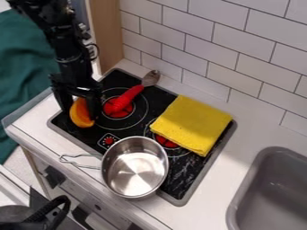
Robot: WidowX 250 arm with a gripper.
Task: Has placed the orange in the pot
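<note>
The black two-finger gripper (80, 108) is clamped on the orange toy fruit (81, 116), at the left corner of the black stovetop (92, 136), outside the shiny metal pot (137, 173). The pot stands upright at the stovetop's near edge. A red-handled spoon (128, 97) lies beside a folded yellow cloth (192, 123).

No readable text or numbers show on anything here

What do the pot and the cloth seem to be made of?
The pot: metal, probably stainless steel, with a shiny finish; its inside shows bright reflections. The cloth: fabric with a matt, slightly textured finish; it lies folded without glare, fibre unclear.
</note>
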